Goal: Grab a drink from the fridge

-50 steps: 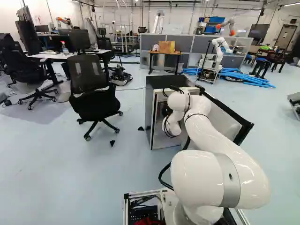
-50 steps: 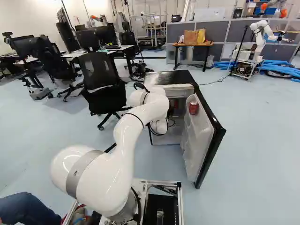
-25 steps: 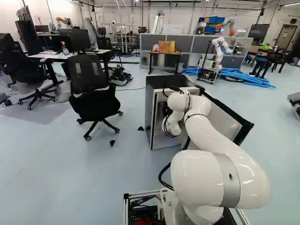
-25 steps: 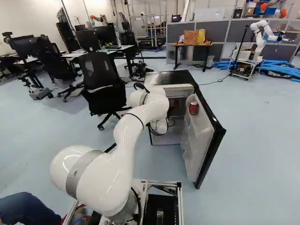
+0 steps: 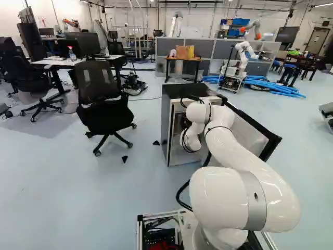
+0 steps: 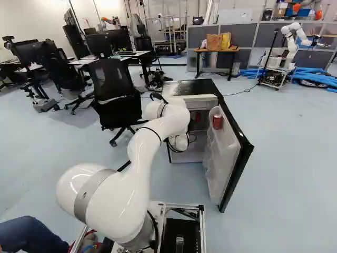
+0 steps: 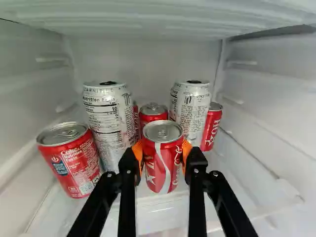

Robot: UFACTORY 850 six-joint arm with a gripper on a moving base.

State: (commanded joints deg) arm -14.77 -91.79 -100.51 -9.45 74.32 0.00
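Fridge shelf (image 7: 238,173) — can (image 7: 163,160) between jaws

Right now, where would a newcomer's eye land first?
Likely the front red can, pinched between the hand's orange pads before two tall silver cans in the wrist view. Then the white arm reaching into the fridge, whose open door holds another red can, right of the arm in the right base view.
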